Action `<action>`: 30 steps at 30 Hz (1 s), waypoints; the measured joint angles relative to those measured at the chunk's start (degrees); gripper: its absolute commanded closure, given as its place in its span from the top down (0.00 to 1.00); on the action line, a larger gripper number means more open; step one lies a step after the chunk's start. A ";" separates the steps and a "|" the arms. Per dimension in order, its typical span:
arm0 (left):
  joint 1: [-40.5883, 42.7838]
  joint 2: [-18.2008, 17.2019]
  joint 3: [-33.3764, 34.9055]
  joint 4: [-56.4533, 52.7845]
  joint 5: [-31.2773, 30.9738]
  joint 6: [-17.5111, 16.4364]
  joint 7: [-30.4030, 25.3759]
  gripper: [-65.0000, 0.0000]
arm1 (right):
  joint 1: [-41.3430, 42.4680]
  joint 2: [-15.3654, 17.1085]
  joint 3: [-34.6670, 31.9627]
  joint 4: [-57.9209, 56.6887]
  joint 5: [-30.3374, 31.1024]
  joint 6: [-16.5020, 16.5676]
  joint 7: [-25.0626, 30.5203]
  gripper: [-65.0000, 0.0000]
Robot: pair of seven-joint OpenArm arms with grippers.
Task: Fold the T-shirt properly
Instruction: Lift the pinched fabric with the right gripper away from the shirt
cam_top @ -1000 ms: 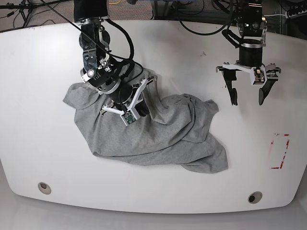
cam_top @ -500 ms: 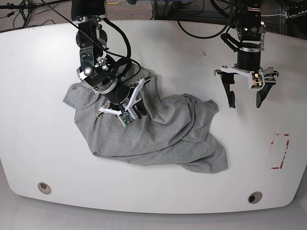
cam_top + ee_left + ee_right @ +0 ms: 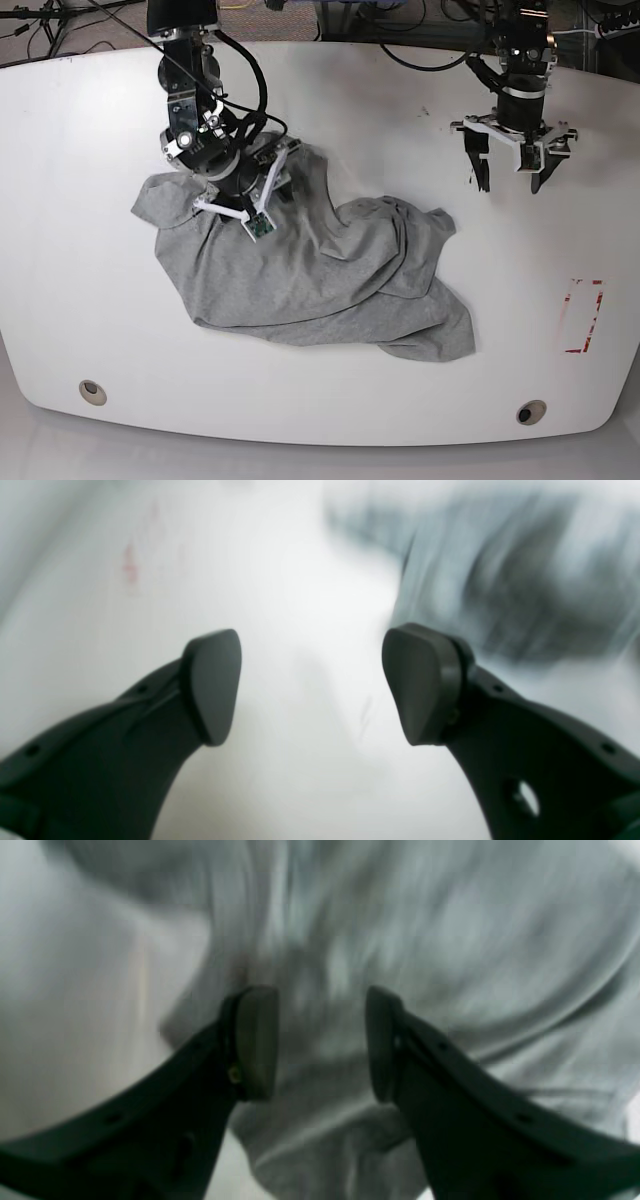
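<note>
White table point(image 3: 90, 300) bears crumpled T-shirt point(image 3: 320, 285).

I see a white table point(image 3: 330, 80) with 2 round holes point(image 3: 92, 391) near its front edge, cables point(image 3: 420, 45) behind.

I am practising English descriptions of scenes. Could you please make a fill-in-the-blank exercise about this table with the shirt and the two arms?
1. The T-shirt lies crumpled, not yet ____.
2. The left gripper hangs over bare table with its jaws ____.
3. The colour of the shirt is ____.
4. The right gripper is directly above the ____.

Missing words: folded; open; grey; T-shirt
</note>
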 measured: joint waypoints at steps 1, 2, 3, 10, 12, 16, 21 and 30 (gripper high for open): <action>-0.09 -0.11 -0.11 0.00 -0.02 0.09 0.04 0.68 | -0.48 0.02 0.02 0.02 0.02 -0.02 0.17 0.41; -0.35 -0.11 -0.24 0.02 0.00 0.13 0.15 0.68 | -0.55 -0.02 0.09 0.17 0.24 -0.02 0.33 0.41; -0.70 -0.07 -0.37 0.11 -0.02 0.11 0.13 0.68 | -0.42 -0.04 0.09 0.20 0.26 -0.02 0.63 0.41; -1.09 -0.04 -0.79 0.57 -0.04 -0.35 -0.37 0.68 | 1.33 -0.37 -0.02 1.05 0.68 -0.02 3.10 0.41; -0.87 -0.15 -0.83 0.57 -0.04 -0.28 -0.37 0.68 | 0.94 -0.35 -0.11 1.05 0.66 0.02 2.60 0.41; -0.81 -0.11 -0.79 0.57 -0.04 -0.42 -0.35 0.68 | 0.17 -0.37 -0.20 0.98 0.68 0.20 2.03 0.43; -0.96 -0.13 -0.92 0.96 -0.04 -0.37 -0.48 0.69 | -0.33 -0.26 -1.84 1.64 0.35 0.17 2.71 0.61; -0.96 -0.13 -0.98 1.49 -0.04 -0.37 -0.48 0.69 | -1.68 -0.28 -6.16 2.03 0.68 0.20 3.74 0.84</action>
